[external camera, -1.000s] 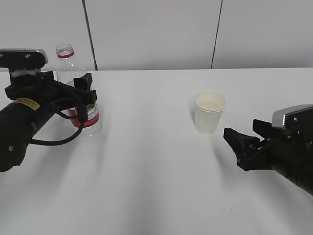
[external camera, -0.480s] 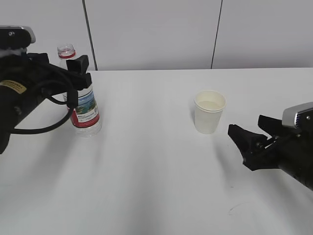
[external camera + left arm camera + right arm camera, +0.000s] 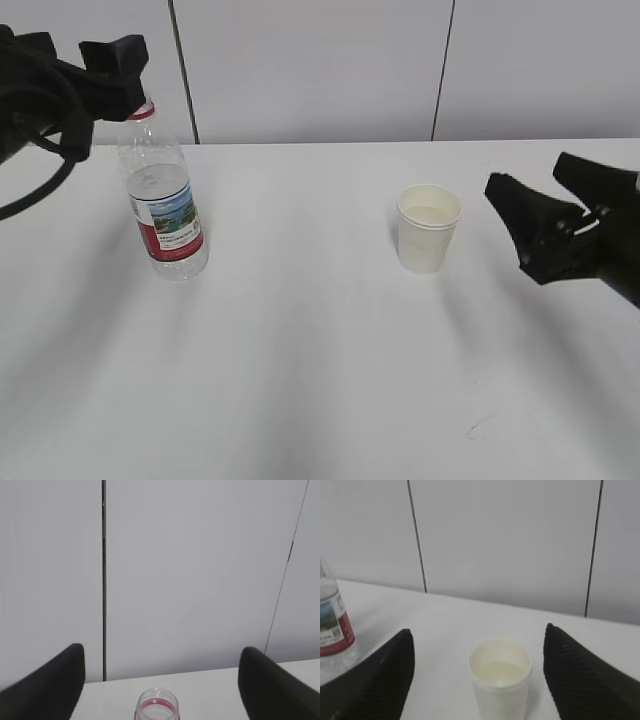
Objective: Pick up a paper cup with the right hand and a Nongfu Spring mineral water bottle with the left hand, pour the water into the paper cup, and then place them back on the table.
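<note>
The Nongfu Spring mineral water bottle [image 3: 165, 205] stands upright and uncapped on the left of the white table [image 3: 300, 330], partly filled. Its open mouth shows at the bottom of the left wrist view [image 3: 157, 707]. My left gripper [image 3: 112, 75] is open and empty, raised above and left of the bottle's top, with the jaws wide apart in the left wrist view [image 3: 161, 652]. The paper cup [image 3: 429, 228] stands right of centre with liquid in it. My right gripper [image 3: 527, 175] is open and empty, to the right of the cup and apart from it. The cup sits between the spread jaws in the right wrist view [image 3: 500, 677].
A pale panelled wall [image 3: 320, 70] runs behind the table's far edge. A small dark scuff mark [image 3: 480, 425] lies near the front right. The bottle's label also shows at the left edge of the right wrist view [image 3: 332, 625].
My left gripper has risen up and to the left, away from the bottle. My right gripper has lifted and drawn back to the right from the cup. Bottle and cup stay put.
</note>
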